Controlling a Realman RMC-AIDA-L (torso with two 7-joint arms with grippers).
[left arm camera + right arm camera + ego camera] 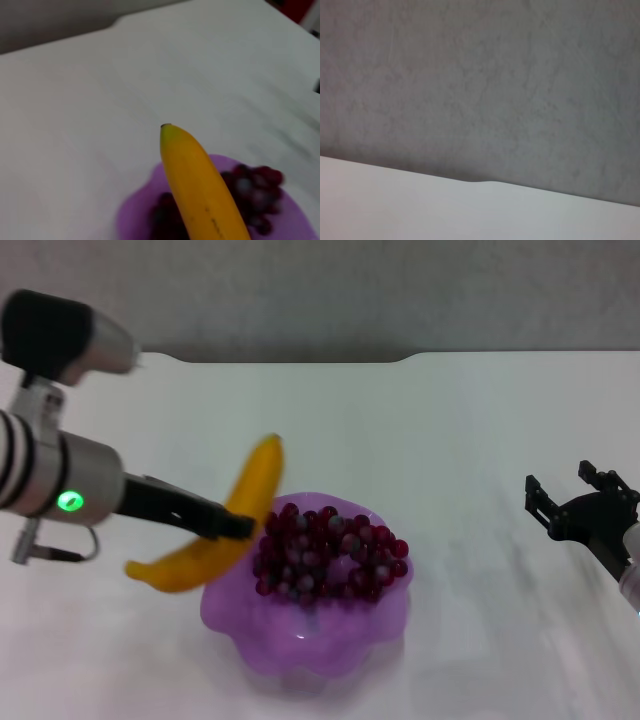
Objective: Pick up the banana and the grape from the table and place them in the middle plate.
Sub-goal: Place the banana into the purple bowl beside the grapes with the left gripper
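Banana (225,510) clamped mid-length in the left end effector (238,527), hanging over the plate's (330,665) near-left rim beside the grape (330,552) already inside. Best carried further over the centre and lowered before release (seemingly still half outside). Right end effector (565,502) idles with fingers spread above the desk (480,430).

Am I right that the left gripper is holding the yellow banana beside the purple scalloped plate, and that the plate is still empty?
Not quite: the purple scalloped plate is not empty. The head view shows the bunch of dark red grapes already in it. The rest holds: the left gripper holds the yellow banana beside the plate.
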